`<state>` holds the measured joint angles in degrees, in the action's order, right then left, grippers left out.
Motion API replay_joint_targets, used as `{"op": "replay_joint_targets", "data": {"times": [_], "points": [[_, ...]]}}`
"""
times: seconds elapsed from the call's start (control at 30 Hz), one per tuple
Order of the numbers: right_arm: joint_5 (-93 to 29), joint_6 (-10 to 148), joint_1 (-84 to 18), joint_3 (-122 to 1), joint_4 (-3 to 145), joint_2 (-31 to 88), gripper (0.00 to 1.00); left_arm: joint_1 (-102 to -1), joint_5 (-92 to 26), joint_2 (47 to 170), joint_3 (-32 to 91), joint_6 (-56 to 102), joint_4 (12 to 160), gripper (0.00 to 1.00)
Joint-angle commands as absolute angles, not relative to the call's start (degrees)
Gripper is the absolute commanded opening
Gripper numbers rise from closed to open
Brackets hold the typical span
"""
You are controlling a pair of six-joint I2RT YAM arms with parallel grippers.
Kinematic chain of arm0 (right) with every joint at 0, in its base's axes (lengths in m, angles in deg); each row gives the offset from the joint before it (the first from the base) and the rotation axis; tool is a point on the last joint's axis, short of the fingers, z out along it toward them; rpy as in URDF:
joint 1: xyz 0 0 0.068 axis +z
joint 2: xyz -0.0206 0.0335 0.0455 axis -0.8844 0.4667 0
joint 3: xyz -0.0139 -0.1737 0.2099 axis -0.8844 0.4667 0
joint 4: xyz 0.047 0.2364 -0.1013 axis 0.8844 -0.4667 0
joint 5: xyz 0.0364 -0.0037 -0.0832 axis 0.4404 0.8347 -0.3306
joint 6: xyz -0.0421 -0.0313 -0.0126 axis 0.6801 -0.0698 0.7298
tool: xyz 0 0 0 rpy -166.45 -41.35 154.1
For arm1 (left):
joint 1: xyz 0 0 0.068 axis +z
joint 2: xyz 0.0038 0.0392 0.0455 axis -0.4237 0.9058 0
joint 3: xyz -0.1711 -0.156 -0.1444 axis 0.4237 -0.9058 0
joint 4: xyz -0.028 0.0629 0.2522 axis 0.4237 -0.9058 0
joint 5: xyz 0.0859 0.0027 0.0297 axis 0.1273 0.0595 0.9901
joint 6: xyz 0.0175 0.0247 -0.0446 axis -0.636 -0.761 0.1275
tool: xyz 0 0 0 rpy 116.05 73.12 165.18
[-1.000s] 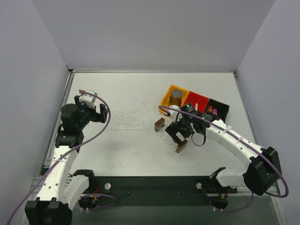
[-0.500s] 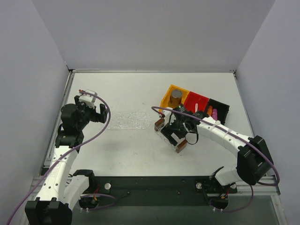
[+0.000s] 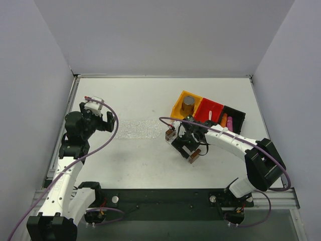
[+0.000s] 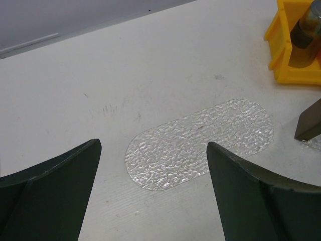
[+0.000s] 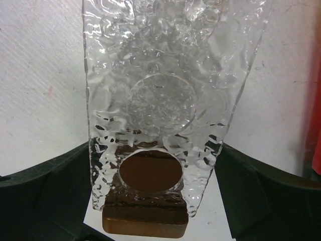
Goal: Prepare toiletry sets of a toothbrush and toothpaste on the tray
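No lettering or brand mark is legible; the toothpaste is too small in the top view to read. The tray lies flat on the table, set diagonally just in front of the bins, with a dark wooden block at its near end. The right gripper hangs over that end with a finger along each long edge of the clear body. I cannot tell whether they press it or merely flank it. The left gripper is spread wide and holds nothing, hovering at the left above the crinkly clear sheet. The orange tube and pink tube lie side by side in the black bin, beside the red bin. The yellow-orange bin holds a dark cylinder. Against the frame a second ago, the right arm has swung inward, its elbow has drawn in from the right edge, and its gripper has come down from above the tray to astride it. The tubes are now uncovered. I note no shift in the tray, and the left arm is unchanged.
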<state>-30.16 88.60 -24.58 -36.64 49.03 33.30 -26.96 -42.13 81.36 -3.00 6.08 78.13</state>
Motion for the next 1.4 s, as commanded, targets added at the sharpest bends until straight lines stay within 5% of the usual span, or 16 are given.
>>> {"op": "replay_joint_targets", "data": {"times": [0.0, 0.4, 0.93, 1.37], "points": [[-32.5, 88.7, -24.1, -36.1, 48.8, 33.8, 0.84, -27.2, -42.6, 79.7, -3.1, 4.0, 78.7, 0.97], [-31.4, 93.6, -24.2, -38.3, 47.1, 33.1, 0.47, -28.5, -59.9, 80.1, -0.7, -18.1, 61.4, 0.97], [-23.9, 104.6, -20.2, -40.2, 46.0, 30.9, 0.42, -31.0, -74.3, 83.0, 2.6, -39.5, 43.3, 0.92], [-23.0, 107.7, -14.9, -45.7, 49.3, 39.3, 0.38, -31.6, -73.2, 81.4, -0.3, -48.7, 38.9, 0.91]]}}
